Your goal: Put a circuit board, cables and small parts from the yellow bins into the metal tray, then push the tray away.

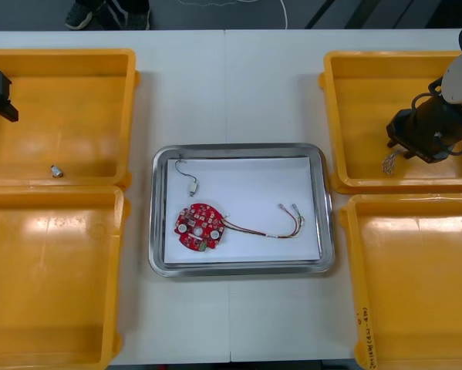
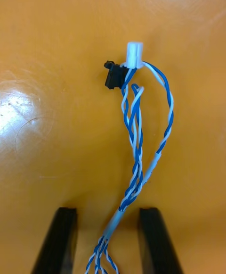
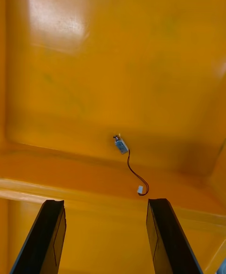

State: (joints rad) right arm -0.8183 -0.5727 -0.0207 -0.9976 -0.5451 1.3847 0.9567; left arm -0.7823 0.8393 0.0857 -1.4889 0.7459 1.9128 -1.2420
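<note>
Right wrist view: cable [image 2: 135, 161] points straight away from right hand [image 2: 107, 212].

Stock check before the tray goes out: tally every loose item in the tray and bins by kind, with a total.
Round red circuit board: 1
Red and yellow cable: 1
Blue and white cable: 1
Small metal parts on thin leads: 2
Total: 5
</note>
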